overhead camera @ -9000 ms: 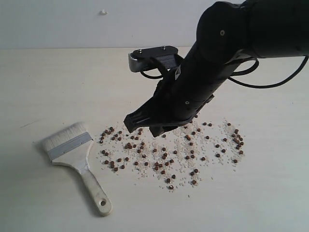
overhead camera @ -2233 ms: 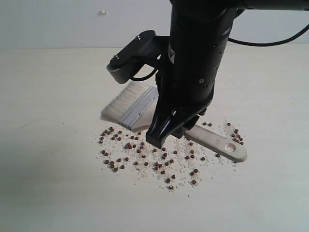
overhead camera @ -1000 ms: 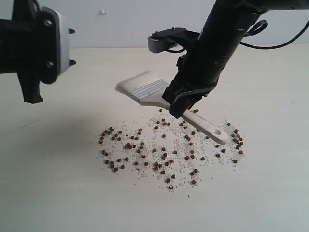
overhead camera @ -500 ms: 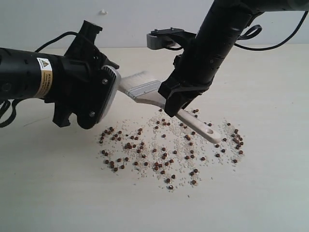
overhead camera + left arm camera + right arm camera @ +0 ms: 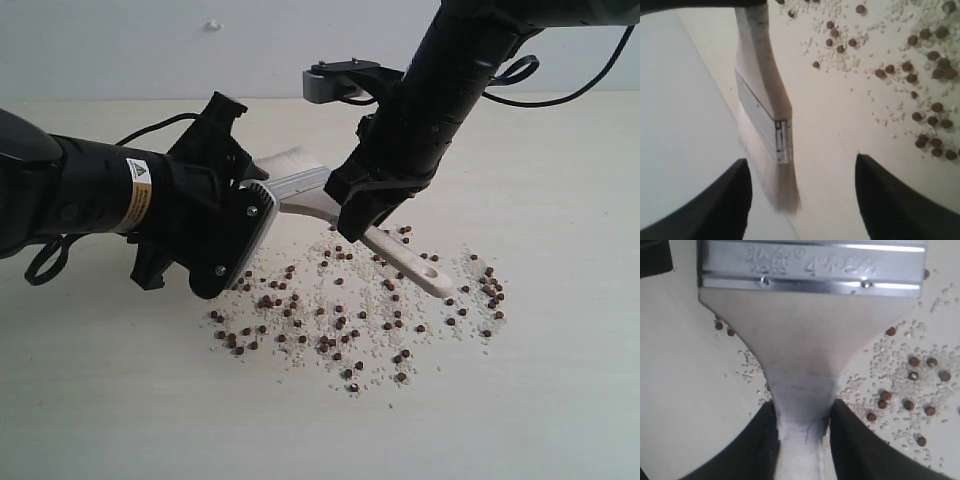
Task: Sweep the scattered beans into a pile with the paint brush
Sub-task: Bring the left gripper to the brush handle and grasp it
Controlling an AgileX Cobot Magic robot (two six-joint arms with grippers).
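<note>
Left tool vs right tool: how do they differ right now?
The right tool is shut on the paint brush handle; the left tool is open, empty. The right tool reaches steeply down; the left tool slants partway down above the table. Shared: both black, both at the brush.

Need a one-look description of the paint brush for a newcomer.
Start at the pale table and the scatter of small reddish-brown beans at its middle. Above that scatter, the black right gripper clamps a wide flat paint brush by its pale wooden handle. It is the only tool: silver metal ferrule, whitish bristles, a hole at the handle's end.
</note>
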